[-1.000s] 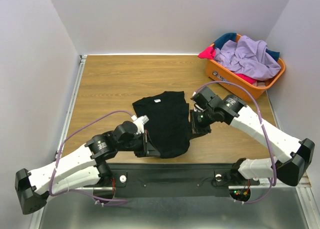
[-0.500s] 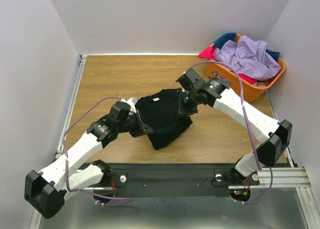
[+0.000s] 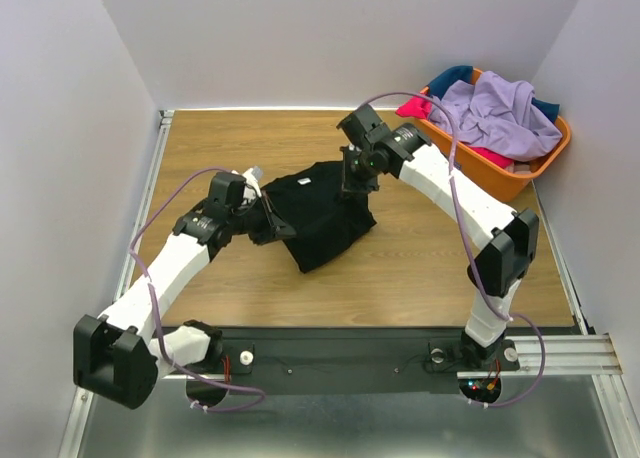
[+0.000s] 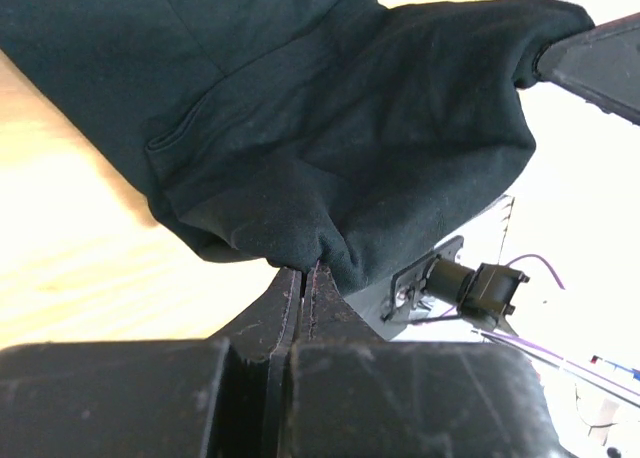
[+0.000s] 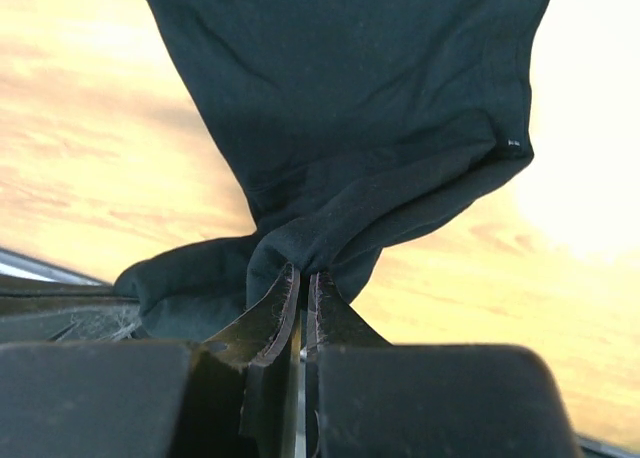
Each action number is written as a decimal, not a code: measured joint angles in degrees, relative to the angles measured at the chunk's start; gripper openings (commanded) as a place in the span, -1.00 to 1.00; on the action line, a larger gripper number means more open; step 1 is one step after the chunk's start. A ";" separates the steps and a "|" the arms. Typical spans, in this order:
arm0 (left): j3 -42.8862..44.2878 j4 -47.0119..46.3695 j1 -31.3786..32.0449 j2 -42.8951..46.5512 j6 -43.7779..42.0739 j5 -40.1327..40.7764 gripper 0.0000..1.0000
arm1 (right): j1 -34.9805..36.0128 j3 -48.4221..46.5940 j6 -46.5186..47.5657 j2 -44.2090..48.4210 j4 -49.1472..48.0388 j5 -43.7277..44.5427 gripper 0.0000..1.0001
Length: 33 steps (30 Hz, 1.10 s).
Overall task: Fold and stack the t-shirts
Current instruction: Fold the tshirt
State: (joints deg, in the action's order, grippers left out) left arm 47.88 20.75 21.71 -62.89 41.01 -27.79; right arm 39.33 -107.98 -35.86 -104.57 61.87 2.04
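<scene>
The black t-shirt (image 3: 322,216) hangs bunched between both grippers over the middle of the wooden table (image 3: 220,148). My left gripper (image 3: 268,218) is shut on its left edge; in the left wrist view the gripper (image 4: 303,270) pinches the black cloth (image 4: 330,118). My right gripper (image 3: 352,178) is shut on its far right edge; in the right wrist view the gripper (image 5: 303,274) pinches a gathered fold of the shirt (image 5: 350,88). A lavender t-shirt (image 3: 495,113), a pink-red one (image 3: 413,106) and a teal one (image 3: 452,76) lie heaped in the basket.
The orange plastic basket (image 3: 465,158) stands at the table's back right corner, close behind the right arm. White walls enclose the table on three sides. A black rail (image 3: 340,353) runs along the near edge.
Both grippers have carried the near part of the black shirt up and away toward the back of the table. The flat shirt is now bunched and lifted between them.
</scene>
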 measured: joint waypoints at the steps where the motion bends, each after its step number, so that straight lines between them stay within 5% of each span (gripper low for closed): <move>1: 0.63 0.04 -0.70 -0.66 -0.50 -0.39 -1.00 | -0.15 -1.16 0.33 -0.87 -0.11 0.04 -0.99; 13: 7.65 0.04 -4.22 -8.76 -6.21 -4.37 -1.00 | -2.27 -8.76 4.46 -6.43 -0.87 -4.24 -0.99; 26: -1.90 7.58 -3.37 4.42 -7.58 -4.28 -1.00 | -1.31 20.33 2.32 9.70 -0.59 -15.17 -0.99; 33: -3.56 12.55 2.73 15.58 -4.37 -3.93 -1.00 | 8.46 26.47 -3.80 20.31 -0.55 -16.55 -0.99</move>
State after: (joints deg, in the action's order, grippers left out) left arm 44.31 33.30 24.45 -47.31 36.64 -31.73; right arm 47.79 -81.52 -39.66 -84.27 61.32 -14.50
